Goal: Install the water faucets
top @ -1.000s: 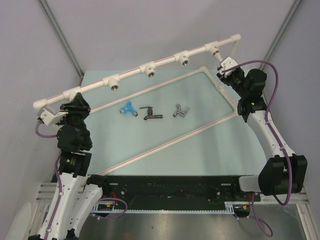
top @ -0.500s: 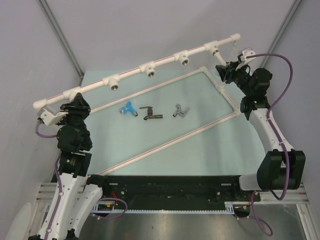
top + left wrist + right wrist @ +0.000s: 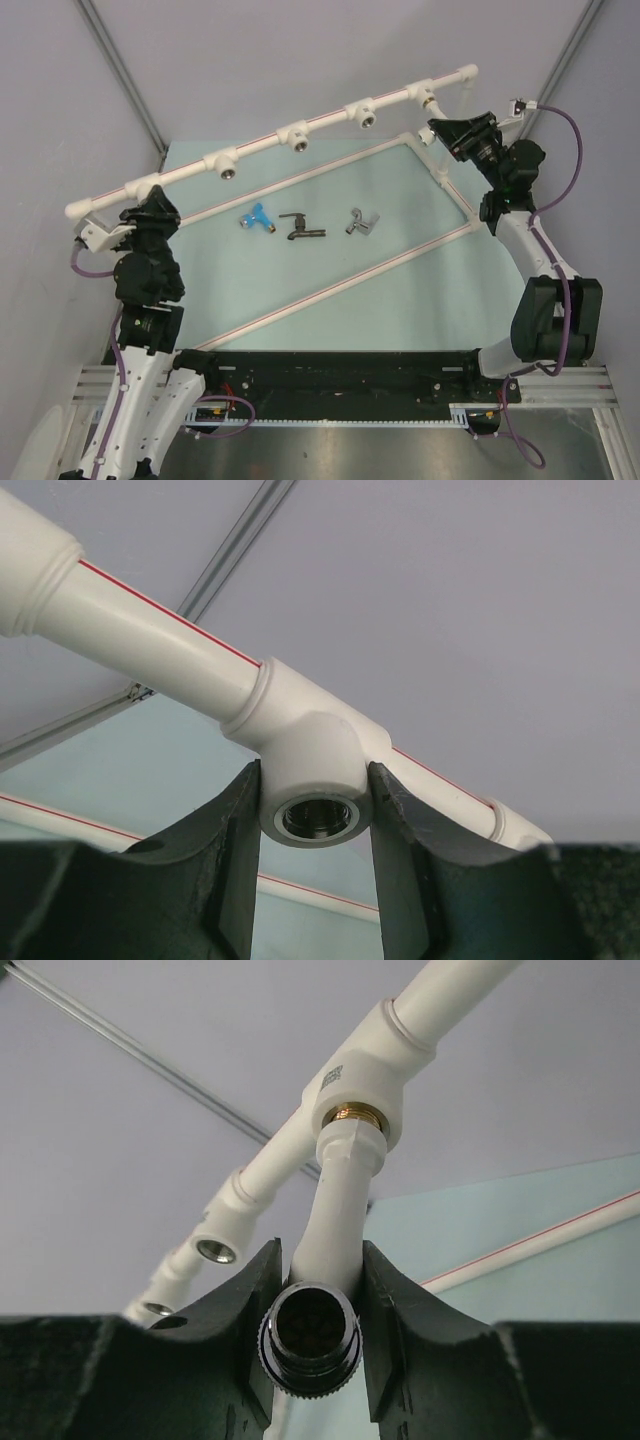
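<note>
While the left claw [image 3: 315,785] clamps the leftmost tee [image 3: 312,745] to steady the pipe [image 3: 150,615], the right claw [image 3: 315,1270] is clenched on the white faucet [image 3: 335,1200], whose brass thread sits in the rightmost tee [image 3: 365,1065]. This looks like the screwing-in step. Next, probably, the right claw opens and lets go of the faucet. The blue faucet [image 3: 258,216], dark faucet [image 3: 300,228] and silver faucet [image 3: 361,222] lie on the table [image 3: 400,300].

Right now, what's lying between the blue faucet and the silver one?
The dark faucet lies between the blue faucet and the silver faucet, in the top view.
</note>
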`<state>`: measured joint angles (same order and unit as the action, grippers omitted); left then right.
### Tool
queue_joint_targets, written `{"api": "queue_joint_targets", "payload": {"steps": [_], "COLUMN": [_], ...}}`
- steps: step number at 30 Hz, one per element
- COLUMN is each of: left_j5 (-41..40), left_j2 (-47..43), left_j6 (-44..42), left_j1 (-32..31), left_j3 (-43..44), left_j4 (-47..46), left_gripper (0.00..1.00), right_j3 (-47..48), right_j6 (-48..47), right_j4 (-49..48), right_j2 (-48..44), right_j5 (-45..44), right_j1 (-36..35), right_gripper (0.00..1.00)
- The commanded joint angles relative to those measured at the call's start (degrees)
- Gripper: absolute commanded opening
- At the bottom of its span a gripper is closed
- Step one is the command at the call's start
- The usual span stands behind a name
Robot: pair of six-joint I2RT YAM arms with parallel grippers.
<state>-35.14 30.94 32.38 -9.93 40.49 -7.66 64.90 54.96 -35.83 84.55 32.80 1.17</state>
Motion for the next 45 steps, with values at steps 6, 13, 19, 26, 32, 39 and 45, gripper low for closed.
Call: {"api": "queue_joint_targets", "payload": {"steps": [6, 13, 19, 26, 32, 39, 45], "left_j5": [6.13, 6.13, 6.57, 7.54, 9.47, 9.92, 9.47], "left_j2": [-1.58, -1.23, -0.97, 0.0, 2.11, 1.58, 1.23], "left_j6": [-2.15, -2.59, -2.5, -2.15, -1.71, -1.71, -1.71], "left_j1": [-0.09, 0.27, 0.88, 1.5, 2.02, 2.81, 2.81], "left_j3": [-1.73, -1.64, -1.29, -1.2, -0.68, -0.59, -1.03], "left_j4": [2.39, 2.48, 3.09, 3.27, 3.88, 3.88, 3.62], "left_gripper": [0.0, 0.0, 0.0, 0.0, 0.0, 0.0, 0.0], "right_j3": [-3.82, -6.1, -6.54, -10.93, -15.16, -14.72, -6.38], "right_j6": [31.43, 33.2, 30.3, 28.1, 12.22, -12.65, -59.31], "right_j4": [-22.17, -23.75, -21.21, -19.37, -2.69, 15.16, 27.19], "right_j2": [2.46, 0.53, -2.29, -6.76, -16.06, -25.91, -29.18], "right_j5": [-4.4, -6.34, -4.15, -1.6, -4.93, -13.98, -28.73], "right_j1": [-1.61, -1.61, 1.55, 5.33, 8.05, 8.77, -3.33], "right_gripper": [0.06, 0.35, 0.91, 1.0, 1.0, 1.0, 1.0]}}
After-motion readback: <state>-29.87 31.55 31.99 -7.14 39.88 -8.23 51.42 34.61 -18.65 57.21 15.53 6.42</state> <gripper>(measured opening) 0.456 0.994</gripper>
